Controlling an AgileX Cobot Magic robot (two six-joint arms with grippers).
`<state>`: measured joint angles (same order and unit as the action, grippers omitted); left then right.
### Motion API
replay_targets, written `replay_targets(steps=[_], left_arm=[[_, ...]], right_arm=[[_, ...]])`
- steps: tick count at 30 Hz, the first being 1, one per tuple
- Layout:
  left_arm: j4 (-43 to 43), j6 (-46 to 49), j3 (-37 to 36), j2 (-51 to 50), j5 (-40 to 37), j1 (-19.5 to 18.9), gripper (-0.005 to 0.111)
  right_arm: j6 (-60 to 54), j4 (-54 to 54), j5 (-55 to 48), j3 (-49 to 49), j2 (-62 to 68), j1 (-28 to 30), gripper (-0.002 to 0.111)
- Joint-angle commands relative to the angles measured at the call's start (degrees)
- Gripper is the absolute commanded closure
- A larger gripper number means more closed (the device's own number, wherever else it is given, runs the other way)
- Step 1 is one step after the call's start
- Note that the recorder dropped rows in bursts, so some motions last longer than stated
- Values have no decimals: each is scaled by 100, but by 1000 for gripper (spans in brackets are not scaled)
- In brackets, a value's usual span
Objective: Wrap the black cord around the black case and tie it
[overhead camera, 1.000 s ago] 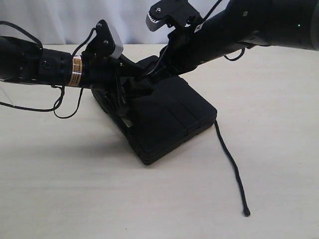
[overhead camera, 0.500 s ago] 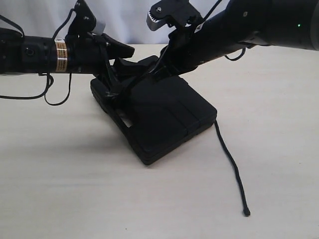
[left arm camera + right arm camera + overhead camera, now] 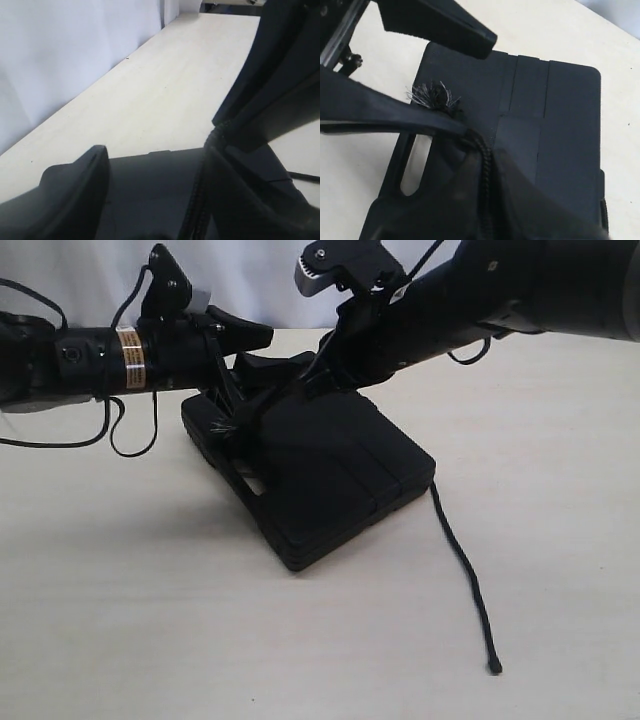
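The yellow label (image 3: 127,358) on my left arm has small print that I cannot read. My left gripper (image 3: 283,350) is part open above the black case (image 3: 330,475). The case lies flat on the table (image 3: 120,620), its long axis running from far left to near right. My right gripper (image 3: 482,152) pinches the black cord (image 3: 462,560), whose loose end trails to the near right.

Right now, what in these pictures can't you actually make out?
- Exterior view: how the black cord runs over the black case; both arms cover the far end.
- Left wrist view: where the cord goes past the left gripper; blurred, black on black.
- Right wrist view: the right gripper fingertips, too close and blurred; part of the case is cut off by the frame.
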<state>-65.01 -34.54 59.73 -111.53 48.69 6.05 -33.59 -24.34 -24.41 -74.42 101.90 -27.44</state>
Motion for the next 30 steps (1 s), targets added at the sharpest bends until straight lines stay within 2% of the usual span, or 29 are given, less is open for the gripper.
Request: replay_targets(steps=[1,6,10,18,23,27,30], left_arm=[[411,396,39,-188,490,-5,52],[423,685,39,-212,357,193,52],[658,1100,39,-227,-246,372,52],[1342,1832,39,-509,-819,395,52],[1293,1699,39,-509,-695,395,52],[586,1159,39,-344,-361,395,52],[572,852,39,-163,-353,326,52]], right_arm=[[20,-42,-7,-25,-10,13,104],[32,-42,-6,-25,-10,13,104],[44,-119,-40,-25,-10,13,104],[238,-219,-28,-25,-10,27,104],[449,-175,11,-149,-10,27,104],[488,-175,56,-149,-10,27,104],[651,-175,137,-149,-10,27,104]])
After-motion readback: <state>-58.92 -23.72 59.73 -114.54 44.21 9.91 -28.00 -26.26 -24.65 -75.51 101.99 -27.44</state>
